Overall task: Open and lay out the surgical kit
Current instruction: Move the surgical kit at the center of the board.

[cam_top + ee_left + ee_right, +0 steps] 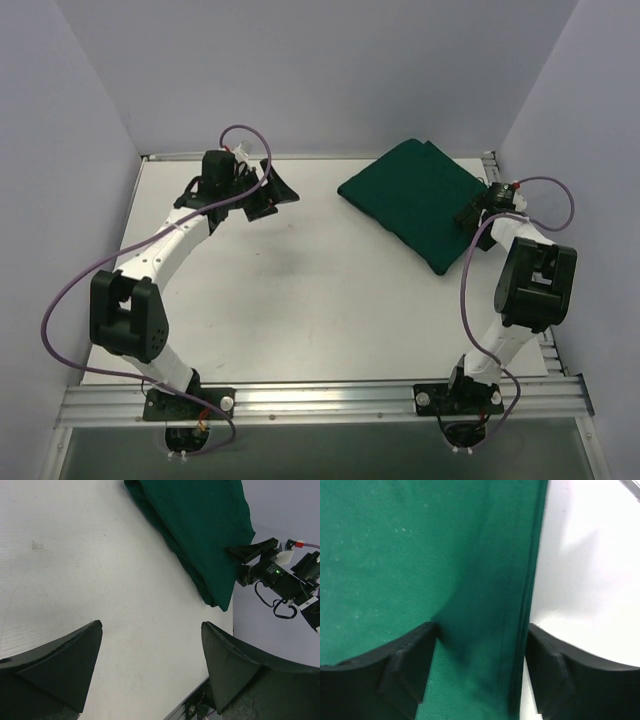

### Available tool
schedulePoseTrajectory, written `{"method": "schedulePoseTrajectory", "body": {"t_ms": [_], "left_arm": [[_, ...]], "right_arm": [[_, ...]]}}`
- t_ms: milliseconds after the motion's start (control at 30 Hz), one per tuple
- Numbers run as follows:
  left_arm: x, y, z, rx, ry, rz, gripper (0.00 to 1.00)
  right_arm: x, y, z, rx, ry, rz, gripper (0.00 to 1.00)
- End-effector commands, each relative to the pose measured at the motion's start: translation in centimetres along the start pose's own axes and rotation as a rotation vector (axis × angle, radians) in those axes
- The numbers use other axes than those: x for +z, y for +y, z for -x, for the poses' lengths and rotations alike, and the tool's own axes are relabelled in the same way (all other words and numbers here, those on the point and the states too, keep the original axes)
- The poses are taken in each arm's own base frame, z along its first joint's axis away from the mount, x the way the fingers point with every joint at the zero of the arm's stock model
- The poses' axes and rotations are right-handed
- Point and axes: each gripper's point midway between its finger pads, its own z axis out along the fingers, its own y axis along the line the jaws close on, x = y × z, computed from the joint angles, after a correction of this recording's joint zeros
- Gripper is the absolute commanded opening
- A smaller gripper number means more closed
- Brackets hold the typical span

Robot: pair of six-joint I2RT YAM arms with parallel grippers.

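Both are released: the right pincer (pixel 479 630) straddles the green wrap (pixel 410 195) at its edge, the left pincer (pixel 151 627) hovers apart.

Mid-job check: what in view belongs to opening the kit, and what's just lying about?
Of the job:
- green cloth wrap, still folded shut
- right gripper, open astride the wrap's edge
- left gripper, open, away from the wrap

Just there:
- table
- purple cables
- aluminium rail

No tray or instruments show.
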Motion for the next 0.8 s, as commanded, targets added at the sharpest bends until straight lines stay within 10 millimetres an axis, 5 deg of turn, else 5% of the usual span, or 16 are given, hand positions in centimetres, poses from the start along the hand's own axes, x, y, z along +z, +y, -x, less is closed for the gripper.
{"method": "schedulePoseTrajectory", "body": {"t_ms": [0, 233, 500, 767], "left_arm": [[-2.1, -1.9, 0.8, 0.067, -0.048, -0.059, 0.89], [-2.9, -1.5, -0.2, 0.084, -0.032, -0.059, 0.89], [-4.2, -1.0, -1.3, 0.081, -0.027, -0.053, 0.89], [-6.1, -0.7, -2.3, 0.099, -0.024, -0.033, 0.89]], "right_arm": [[0.1, 0.8, 1.0, -0.056, -0.025, 0.032, 0.64], [0.5, 1.0, 0.1, -0.159, 0.019, 0.064, 0.32], [0.8, 4.1, -3.6, -0.363, 0.105, 0.172, 0.05], [-0.6, 7.3, -7.9, -0.637, 0.127, 0.233, 0.00]]}}
